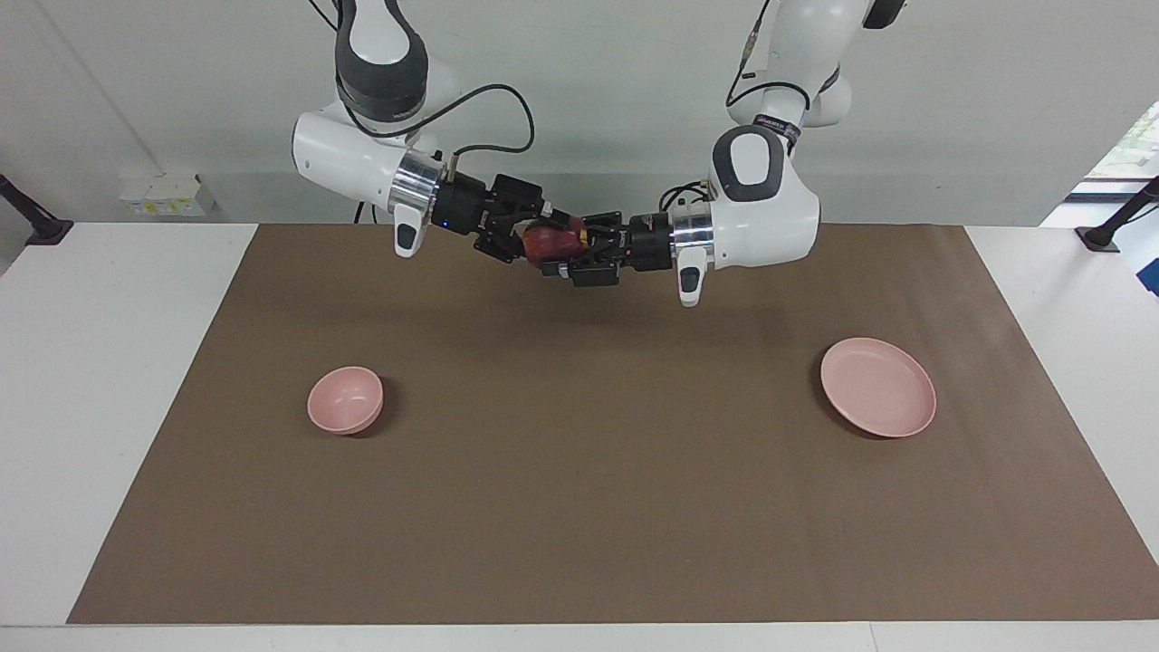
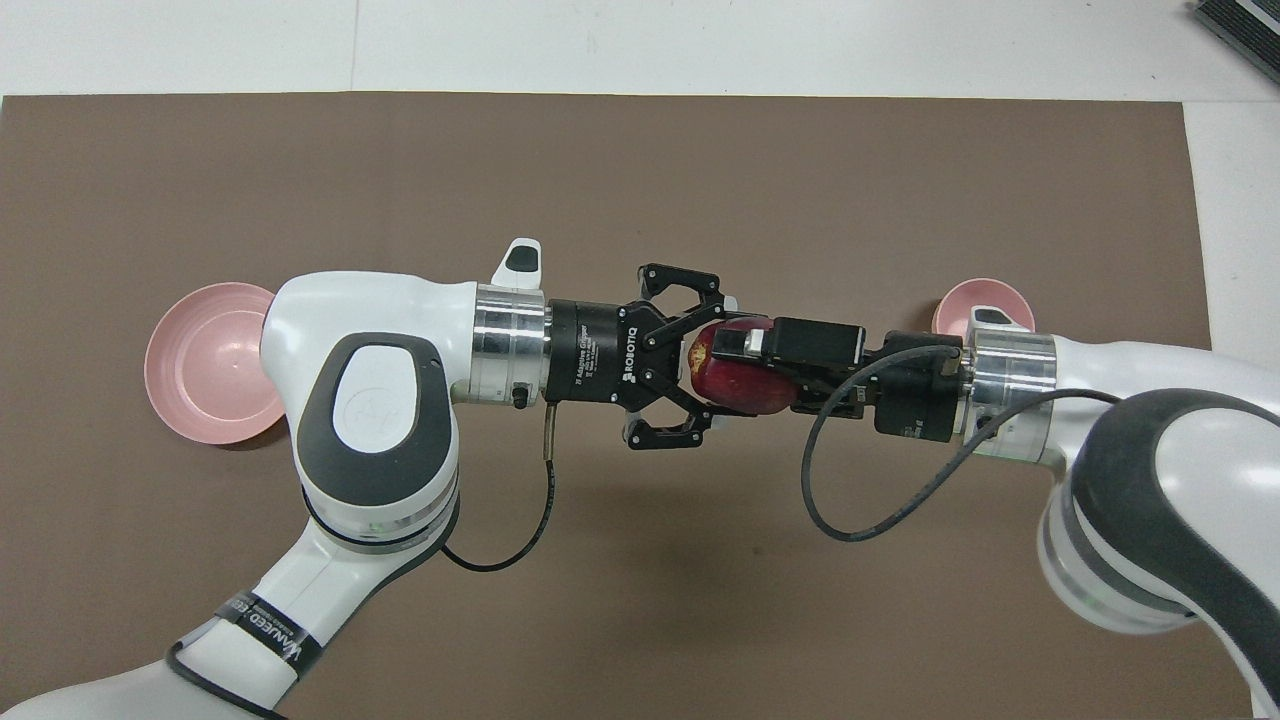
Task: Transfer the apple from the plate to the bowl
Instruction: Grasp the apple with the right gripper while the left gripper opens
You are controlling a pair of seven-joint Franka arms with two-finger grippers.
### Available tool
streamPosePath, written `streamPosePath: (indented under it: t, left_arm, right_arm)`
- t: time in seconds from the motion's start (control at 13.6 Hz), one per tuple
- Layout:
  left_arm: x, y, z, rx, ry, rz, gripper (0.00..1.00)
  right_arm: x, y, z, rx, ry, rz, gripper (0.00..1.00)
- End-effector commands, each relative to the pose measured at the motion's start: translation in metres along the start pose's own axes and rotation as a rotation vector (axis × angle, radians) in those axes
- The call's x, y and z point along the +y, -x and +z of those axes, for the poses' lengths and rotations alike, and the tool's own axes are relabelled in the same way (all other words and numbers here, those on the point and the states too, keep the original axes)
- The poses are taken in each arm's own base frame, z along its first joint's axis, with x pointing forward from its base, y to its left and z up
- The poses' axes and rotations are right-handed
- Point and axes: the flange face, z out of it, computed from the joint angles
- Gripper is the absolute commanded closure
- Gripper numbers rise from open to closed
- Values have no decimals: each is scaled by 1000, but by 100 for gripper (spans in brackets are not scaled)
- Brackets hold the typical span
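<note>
The dark red apple (image 1: 546, 243) (image 2: 735, 388) hangs in the air between my two grippers, over the middle of the brown mat. My right gripper (image 1: 532, 235) (image 2: 750, 362) is still open around the apple, with one finger on top and one below. My left gripper (image 1: 570, 257) (image 2: 706, 366) grips the apple, its fingers on either side of the apple's other end. The flat pink plate (image 1: 878, 388) (image 2: 205, 365) lies empty toward the left arm's end of the table. The small deep pink bowl (image 1: 345, 399) (image 2: 982, 300) stands empty toward the right arm's end, partly hidden by the right wrist in the overhead view.
A brown mat (image 1: 579, 507) covers most of the white table. Black clamp stands (image 1: 36, 222) (image 1: 1118, 222) sit at the table's corners nearest the robots. A cable loop (image 2: 870, 470) hangs from the right wrist.
</note>
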Motion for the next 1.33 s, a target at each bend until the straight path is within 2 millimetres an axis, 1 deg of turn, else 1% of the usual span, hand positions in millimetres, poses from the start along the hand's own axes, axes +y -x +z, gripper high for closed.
streamPosePath:
  t: [0.0,0.07,0.15,0.37,0.52,0.59,0.66,0.74,0.81,0.89,1.03,1.11,1.18,1.25]
  left_arm:
    - [-8,5,3,9,13,-12,100]
    - [-8,6,2,10,15,-11,59]
    - [-8,6,2,13,13,-5,1]
    - [-4,2,-5,31,26,2,0]
    - [3,-7,-19,85,15,31,0]
    - [7,-14,-29,128,2,54,0]
    - [9,-18,-34,163,-14,76,0]
    - [10,-21,-38,195,-29,94,0]
    - [13,-27,-48,228,-35,105,0]
    - [16,-34,-59,255,-44,113,0]
    - [19,-42,-71,308,-73,142,0]
    - [20,-46,-79,348,-94,181,0]
    - [21,-48,-81,360,-99,202,0]
    - [23,-50,-86,370,-91,227,0]
  right_arm:
    - [-1,8,-2,9,-28,-10,62]
    - [-1,8,-2,7,-27,12,87]
    - [-1,8,-2,6,-22,24,100]
    - [1,6,-3,9,-18,28,100]
    - [4,3,-7,15,-5,32,100]
    - [7,1,-9,13,19,22,100]
    - [12,-4,-16,20,58,7,100]
    - [19,-9,-24,23,107,-10,100]
    - [25,-13,-30,23,159,-10,100]
    - [36,-21,-40,28,233,-22,100]
    - [56,-35,-58,12,421,-90,100]
    - [64,-41,-64,-1,519,-130,100]
    - [70,-48,-71,-8,610,-170,100]
    - [84,-60,-81,-11,685,-182,100]
